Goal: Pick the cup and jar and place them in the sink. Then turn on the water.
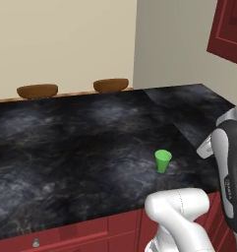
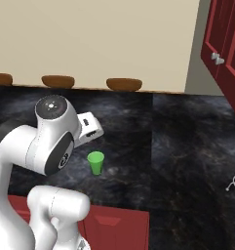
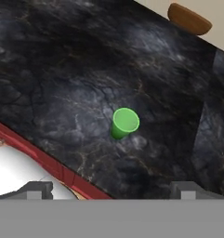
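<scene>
A dark marbled countertop point(image 1: 80, 142) runs above red cabinet fronts point(image 1: 90, 231). The cup point(image 3: 125, 122) stands upright on it near the front edge, alone. The gripper point(image 3: 113, 189) hangs above and short of the cup, fingers spread wide apart, holding nothing.

One green cup point(image 1: 163, 160); perhaps three brown stool backs beyond the counter's far edge.

The arm folds up with its elbow high. The gripper point(image 3: 111, 189) hangs with fingertips point(image 3: 39, 188) spread wide, holding nothing.
</scene>
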